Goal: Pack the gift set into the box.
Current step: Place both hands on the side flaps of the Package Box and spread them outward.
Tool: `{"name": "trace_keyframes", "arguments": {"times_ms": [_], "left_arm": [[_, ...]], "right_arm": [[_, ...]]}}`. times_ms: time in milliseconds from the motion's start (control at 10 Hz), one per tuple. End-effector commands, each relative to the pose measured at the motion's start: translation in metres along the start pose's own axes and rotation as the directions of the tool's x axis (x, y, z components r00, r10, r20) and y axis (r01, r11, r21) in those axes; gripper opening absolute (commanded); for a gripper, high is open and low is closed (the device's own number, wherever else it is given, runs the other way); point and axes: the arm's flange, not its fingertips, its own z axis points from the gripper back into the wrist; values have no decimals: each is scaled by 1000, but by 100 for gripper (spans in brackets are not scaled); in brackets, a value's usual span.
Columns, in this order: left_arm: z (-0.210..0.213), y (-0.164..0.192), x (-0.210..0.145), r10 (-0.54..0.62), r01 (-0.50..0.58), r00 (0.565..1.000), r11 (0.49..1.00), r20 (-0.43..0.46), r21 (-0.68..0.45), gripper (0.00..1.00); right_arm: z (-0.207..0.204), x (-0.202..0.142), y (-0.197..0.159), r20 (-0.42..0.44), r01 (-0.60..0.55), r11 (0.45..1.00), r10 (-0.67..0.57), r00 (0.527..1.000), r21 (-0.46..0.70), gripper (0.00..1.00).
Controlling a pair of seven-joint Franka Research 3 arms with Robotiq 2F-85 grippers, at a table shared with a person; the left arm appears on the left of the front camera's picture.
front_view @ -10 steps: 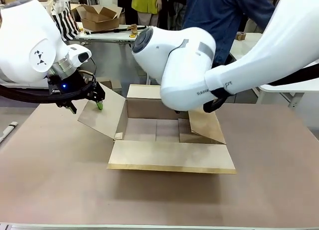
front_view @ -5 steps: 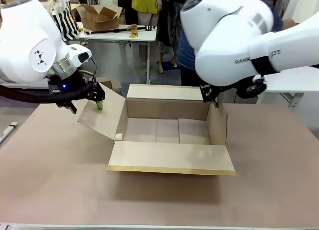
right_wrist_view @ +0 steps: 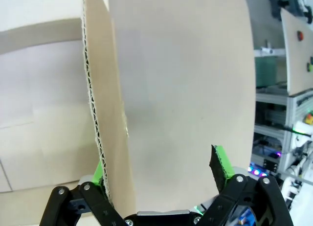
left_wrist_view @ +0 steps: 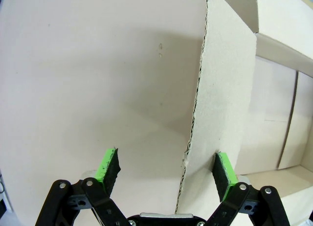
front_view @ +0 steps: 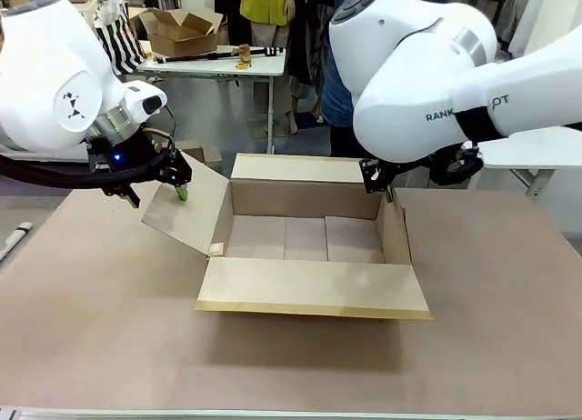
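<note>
Right end effector (right_wrist_view: 161, 162) swung onto the box's (front_view: 309, 288) right flap (front_view: 394, 234); left end effector (left_wrist_view: 166, 167) straddles the left flap (left_wrist_view: 220, 89); both released. I'd spread the flaps outward next.

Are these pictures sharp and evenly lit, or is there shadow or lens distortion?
Front view: sharp, evenly lit; the box casts a soft shadow on the table below its near flap. Left wrist view: the left flap edge bows from the wide lens. Right wrist view: the right flap bows likewise.
</note>
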Motion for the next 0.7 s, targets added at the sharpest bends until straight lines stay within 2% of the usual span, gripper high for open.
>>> {"name": "trace_keyframes", "arguments": {"times_ms": [0,100,200,300,500,600], "left_arm": [[2,0,0,11,-11,1000,1000,0,18,100],[2,0,0,11,-11,1000,1000,0,18,100],[2,0,0,11,-11,1000,1000,0,18,100],[2,0,0,11,-11,1000,1000,0,18,100],[2,0,0,11,-11,1000,1000,0,18,100],[2,0,0,11,-11,1000,1000,0,18,100]], "right_arm": [[-10,3,-29,-22,56,994,-54,998,96,100],[-18,4,-46,-36,75,981,-69,997,178,100],[-32,6,-64,-96,168,967,-151,984,194,100],[-42,5,-76,-121,191,952,-166,979,238,100],[-69,5,-98,-174,197,908,-141,975,370,100],[-88,6,-112,-199,203,865,-123,972,460,100]]}}
